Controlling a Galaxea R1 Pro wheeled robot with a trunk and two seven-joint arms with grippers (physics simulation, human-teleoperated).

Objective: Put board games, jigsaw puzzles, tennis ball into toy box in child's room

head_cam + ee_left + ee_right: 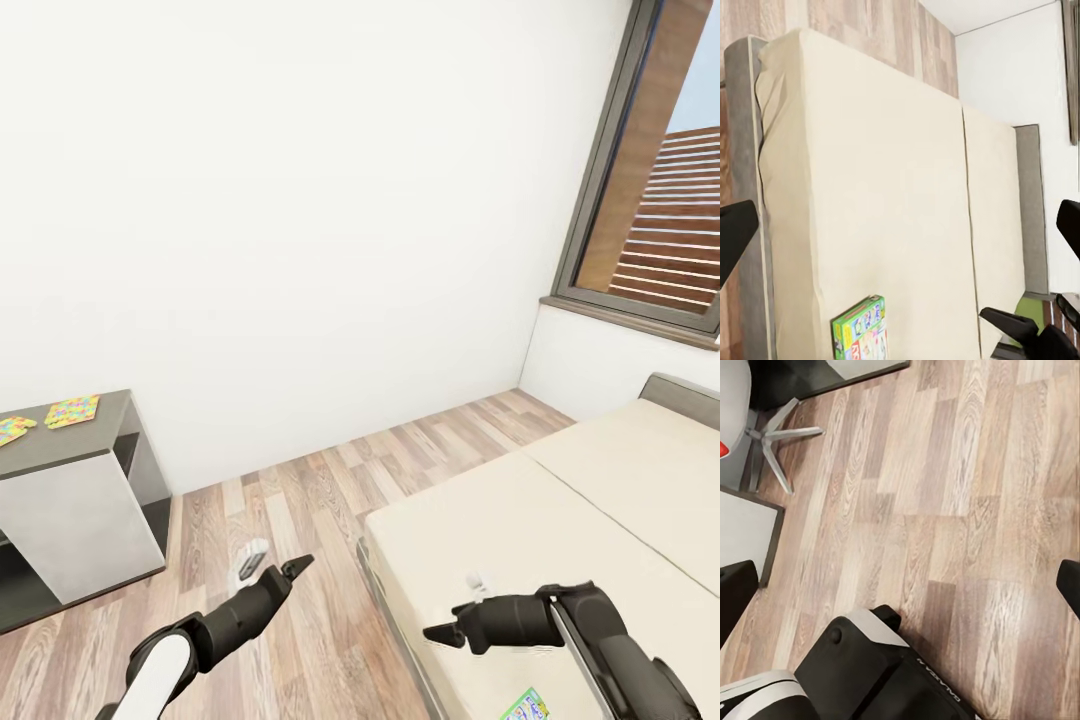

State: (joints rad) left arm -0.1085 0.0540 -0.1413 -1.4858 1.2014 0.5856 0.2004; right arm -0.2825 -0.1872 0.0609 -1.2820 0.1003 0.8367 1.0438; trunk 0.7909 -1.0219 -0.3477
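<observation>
Head view: white-walled room, wood-plank floor (300, 500); two jigsaw puzzles (72, 410) lie on the worktop (60, 440); a board game (860, 330) rests on the bed (560, 520). Both claws, left claw (290, 568) and right claw (440, 632), stand apart, empty.

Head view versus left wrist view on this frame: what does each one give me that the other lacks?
Head view: two jigsaw puzzles on the dark cabinet top, and a window. Left wrist view: the bed along its whole length up to the grey headboard, plus most of the board game lid, where the head view catches just a corner. Shared: the bed, the board game lying on it, and the wood floor.
</observation>
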